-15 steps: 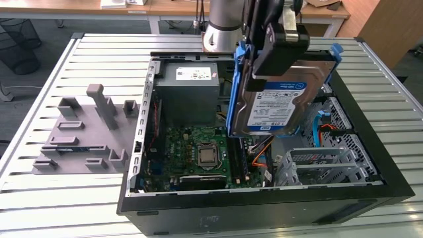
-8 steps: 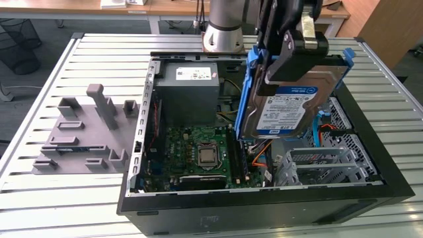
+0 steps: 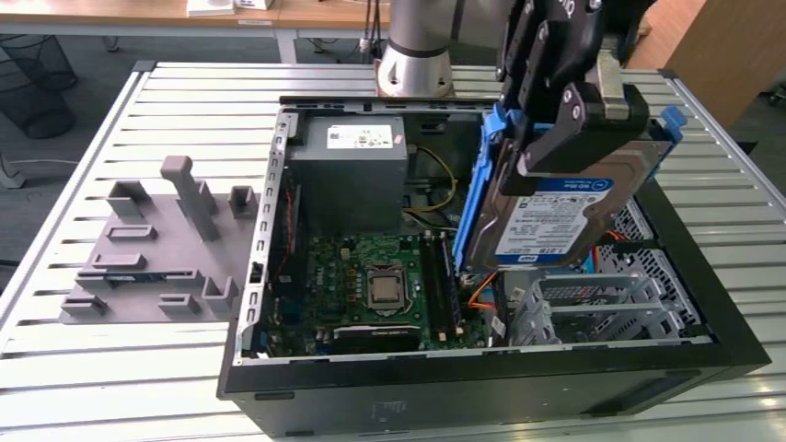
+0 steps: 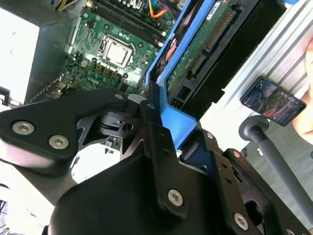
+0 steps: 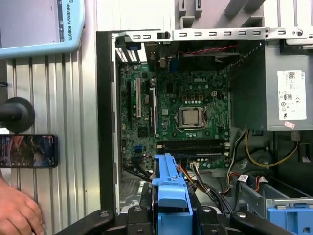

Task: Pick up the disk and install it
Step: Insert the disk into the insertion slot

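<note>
Here we see the slatted bench (image 3: 184,101) carrying an open computer case (image 3: 491,382) near its middle. Over the case's side at the exterior view's right, the disk (image 3: 559,226) hangs tilted, and we find the gripper (image 3: 568,152) clamped on its blue-framed upper edge.

an open black case (image 3: 491,387) sits on the slatted surface (image 3: 135,368), its green motherboard (image 3: 368,285) and grey power supply (image 3: 350,175) exposed. a grey fixture (image 3: 160,249) lies at the exterior view's left of it. a phone (image 5: 28,151) lies on the slats.
</note>
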Robot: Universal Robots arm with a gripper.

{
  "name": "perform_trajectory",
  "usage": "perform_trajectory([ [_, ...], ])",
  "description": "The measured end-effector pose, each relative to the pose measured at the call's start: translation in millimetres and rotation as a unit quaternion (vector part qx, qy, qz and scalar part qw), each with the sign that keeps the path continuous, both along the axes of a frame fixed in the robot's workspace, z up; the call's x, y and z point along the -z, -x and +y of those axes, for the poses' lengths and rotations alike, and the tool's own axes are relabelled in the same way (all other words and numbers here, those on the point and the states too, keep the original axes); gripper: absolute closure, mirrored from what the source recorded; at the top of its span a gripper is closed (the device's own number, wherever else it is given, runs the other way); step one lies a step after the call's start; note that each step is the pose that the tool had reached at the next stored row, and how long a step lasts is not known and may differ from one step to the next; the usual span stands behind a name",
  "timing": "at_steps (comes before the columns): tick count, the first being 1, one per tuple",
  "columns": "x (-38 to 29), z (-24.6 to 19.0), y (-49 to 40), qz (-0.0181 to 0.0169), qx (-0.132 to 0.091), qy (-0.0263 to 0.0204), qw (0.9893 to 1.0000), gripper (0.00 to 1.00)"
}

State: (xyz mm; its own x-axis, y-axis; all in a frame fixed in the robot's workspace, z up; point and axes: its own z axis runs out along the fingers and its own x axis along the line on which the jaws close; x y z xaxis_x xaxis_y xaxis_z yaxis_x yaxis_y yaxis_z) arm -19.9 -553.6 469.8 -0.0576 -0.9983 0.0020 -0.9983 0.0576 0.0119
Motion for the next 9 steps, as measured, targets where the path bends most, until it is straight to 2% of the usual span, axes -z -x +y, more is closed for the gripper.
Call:
perform_trajectory([
  [5,5.9,-1.6,-10.1,0.0000,-0.001,0.0002,1.0000,0.63],
  [9,9.8,-2.7,-22.4,0.0000,-0.001,0.0006,1.0000,0.63],
])
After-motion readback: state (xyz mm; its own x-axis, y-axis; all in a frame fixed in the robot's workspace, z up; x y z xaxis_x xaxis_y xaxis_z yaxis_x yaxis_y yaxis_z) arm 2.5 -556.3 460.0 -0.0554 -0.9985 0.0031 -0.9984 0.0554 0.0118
